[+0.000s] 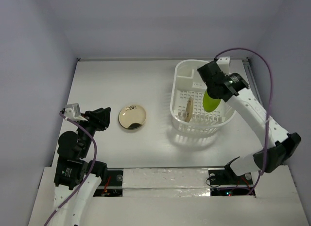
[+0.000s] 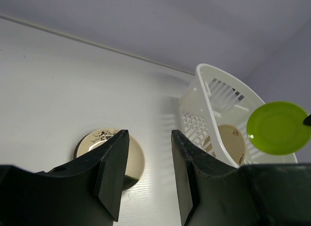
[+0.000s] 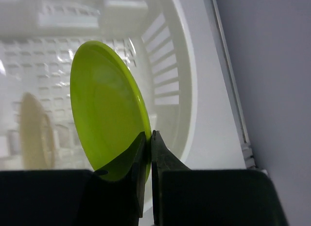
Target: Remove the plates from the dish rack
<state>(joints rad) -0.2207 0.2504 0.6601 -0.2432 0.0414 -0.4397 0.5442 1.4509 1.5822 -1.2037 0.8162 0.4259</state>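
My right claw point(image 3: 149, 136) pinches the lime green plate point(image 3: 104, 114) on edge above the dish rack point(image 1: 182, 73) (a cream plate point(image 1: 188, 109) leans inside). My left claw point(image 2: 149, 136) gapes empty near a patterned plate point(image 1: 132, 116) on the table point(image 1: 97, 80).

The overhead view looks down; both wrist views, low and close, share the dish rack point(image 1: 194, 131).
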